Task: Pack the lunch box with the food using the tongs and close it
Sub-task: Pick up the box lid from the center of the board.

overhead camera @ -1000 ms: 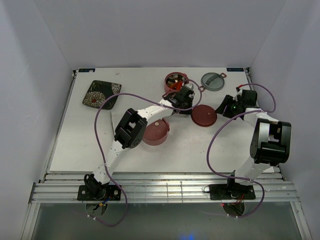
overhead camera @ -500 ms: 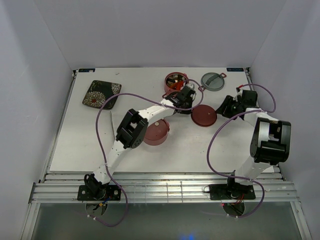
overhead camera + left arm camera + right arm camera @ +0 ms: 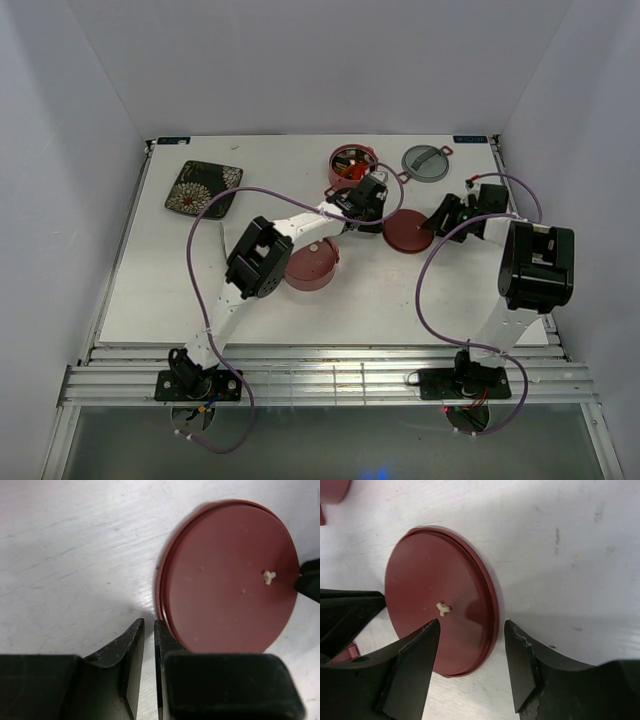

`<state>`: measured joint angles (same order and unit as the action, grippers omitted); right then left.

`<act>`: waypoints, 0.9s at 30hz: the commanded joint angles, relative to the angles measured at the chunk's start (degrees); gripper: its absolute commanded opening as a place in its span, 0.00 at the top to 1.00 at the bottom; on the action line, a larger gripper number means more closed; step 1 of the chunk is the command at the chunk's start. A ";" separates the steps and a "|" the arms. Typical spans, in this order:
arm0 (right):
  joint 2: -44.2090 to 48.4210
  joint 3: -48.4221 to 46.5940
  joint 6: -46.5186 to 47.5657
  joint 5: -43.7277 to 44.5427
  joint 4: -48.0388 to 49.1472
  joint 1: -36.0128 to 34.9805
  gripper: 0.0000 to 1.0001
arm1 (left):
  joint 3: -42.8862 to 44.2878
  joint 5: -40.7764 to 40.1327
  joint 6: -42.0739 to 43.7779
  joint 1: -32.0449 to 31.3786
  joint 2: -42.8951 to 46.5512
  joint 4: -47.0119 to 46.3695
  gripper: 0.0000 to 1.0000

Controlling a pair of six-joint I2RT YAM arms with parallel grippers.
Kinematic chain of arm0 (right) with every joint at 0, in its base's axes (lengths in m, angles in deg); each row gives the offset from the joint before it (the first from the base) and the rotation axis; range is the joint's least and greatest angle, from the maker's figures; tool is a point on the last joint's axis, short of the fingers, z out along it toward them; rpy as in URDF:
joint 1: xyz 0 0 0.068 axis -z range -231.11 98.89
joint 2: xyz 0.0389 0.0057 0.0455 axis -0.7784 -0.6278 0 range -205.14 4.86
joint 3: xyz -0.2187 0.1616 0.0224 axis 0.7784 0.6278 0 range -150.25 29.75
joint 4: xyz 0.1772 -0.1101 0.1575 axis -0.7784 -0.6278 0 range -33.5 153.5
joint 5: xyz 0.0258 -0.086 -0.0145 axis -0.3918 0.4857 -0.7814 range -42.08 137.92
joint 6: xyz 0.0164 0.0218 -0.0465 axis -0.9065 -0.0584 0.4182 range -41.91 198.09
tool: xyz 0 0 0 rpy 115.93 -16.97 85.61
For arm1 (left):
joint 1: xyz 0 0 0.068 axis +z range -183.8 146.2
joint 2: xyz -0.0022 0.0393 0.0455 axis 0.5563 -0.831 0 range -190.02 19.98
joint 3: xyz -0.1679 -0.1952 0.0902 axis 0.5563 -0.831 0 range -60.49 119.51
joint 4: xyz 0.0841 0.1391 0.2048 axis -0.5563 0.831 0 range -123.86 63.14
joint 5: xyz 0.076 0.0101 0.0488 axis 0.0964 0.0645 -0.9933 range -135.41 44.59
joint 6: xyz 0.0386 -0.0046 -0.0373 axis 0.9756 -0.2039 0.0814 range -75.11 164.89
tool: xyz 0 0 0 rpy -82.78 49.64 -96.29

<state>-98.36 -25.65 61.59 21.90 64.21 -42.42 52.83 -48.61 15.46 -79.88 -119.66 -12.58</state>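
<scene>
A flat red disc lid [image 3: 410,232] of the lunch box lies on the white table between my two grippers. My left gripper [image 3: 372,222] is at its left edge. In the left wrist view its jaws [image 3: 149,622] stand only a slim gap apart with bare table between them, and one finger overlaps the disc [image 3: 230,575]. My right gripper [image 3: 437,222] is open and straddles the disc's other edge [image 3: 440,595], one finger over the disc and one over the table [image 3: 472,625]. A red bowl [image 3: 350,163] at the back holds orange and red food. The tongs lie on the table at the left, partly hidden by my left arm.
A second red bowl [image 3: 312,264] with a flat red top sits near the left arm's elbow. The grey metal lid [image 3: 425,162] lies at the back right. A dark patterned square plate [image 3: 203,187] is at the back left. Purple cables loop over both arms.
The right gripper has moved left to the disc's edge. The left gripper has stayed at the disc's left edge, its arm shifting slightly.
</scene>
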 commanded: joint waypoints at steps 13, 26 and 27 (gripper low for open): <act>0.91 2.40 -3.37 -9.22 8.69 -2.45 0.36 | -1.52 3.11 -1.07 0.47 -0.11 -1.50 0.80; 7.77 3.28 -2.67 -11.24 9.31 -2.45 0.35 | -3.98 3.11 -1.77 0.38 1.64 -3.00 0.81; 7.86 3.28 -2.67 -11.24 9.31 -2.45 0.35 | -4.07 3.11 -1.86 0.38 1.73 -3.00 0.81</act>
<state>-91.87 -22.61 59.61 15.57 71.99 -43.63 50.75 -47.15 14.33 -78.51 -119.75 -16.97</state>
